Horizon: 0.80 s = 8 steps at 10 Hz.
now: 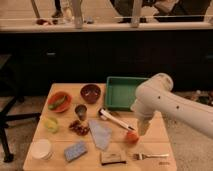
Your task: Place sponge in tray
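The sponge [75, 150], a small blue-grey speckled block, lies flat near the table's front left. The green tray [120, 94] stands at the back right of the table and holds nothing that I can see. My white arm reaches in from the right. Its gripper [143, 129] hangs pointing down over the table's right side, just in front of the tray and beside a small red object [131, 136]. The gripper is open and holds nothing. It is well to the right of the sponge.
A pale blue-grey cloth [101, 134], a brown block [112, 158] and a fork [150, 156] lie near the front. A white-handled utensil [115, 120], a metal cup [81, 111], a dark red bowl [90, 93], an orange plate [59, 101] and a white bowl [41, 148] crowd the rest.
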Motion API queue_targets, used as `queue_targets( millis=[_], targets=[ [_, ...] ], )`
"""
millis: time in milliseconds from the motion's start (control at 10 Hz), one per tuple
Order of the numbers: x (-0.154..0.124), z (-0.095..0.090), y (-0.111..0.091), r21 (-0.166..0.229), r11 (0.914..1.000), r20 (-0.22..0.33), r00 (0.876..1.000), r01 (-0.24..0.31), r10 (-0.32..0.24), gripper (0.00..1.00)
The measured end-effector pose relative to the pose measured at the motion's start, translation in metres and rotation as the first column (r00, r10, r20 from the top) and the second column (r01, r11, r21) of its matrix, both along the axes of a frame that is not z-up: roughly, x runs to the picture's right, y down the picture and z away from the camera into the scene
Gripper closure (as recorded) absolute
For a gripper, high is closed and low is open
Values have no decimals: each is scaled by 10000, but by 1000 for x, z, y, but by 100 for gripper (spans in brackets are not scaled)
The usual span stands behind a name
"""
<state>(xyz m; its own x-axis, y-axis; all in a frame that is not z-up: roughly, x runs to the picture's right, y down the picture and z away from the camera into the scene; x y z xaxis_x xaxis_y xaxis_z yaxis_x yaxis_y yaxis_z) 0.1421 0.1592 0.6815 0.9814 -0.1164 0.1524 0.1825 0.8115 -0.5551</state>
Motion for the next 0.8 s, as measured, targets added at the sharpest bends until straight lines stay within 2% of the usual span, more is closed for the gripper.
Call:
queue_targets(
  millis=[300,800],
  targets=[
    [-43,3,22,-158,9998,271,9996,132,-128,20],
    [-44,3,24,-181,9997,251,9996,136,-131,20]
  ],
)
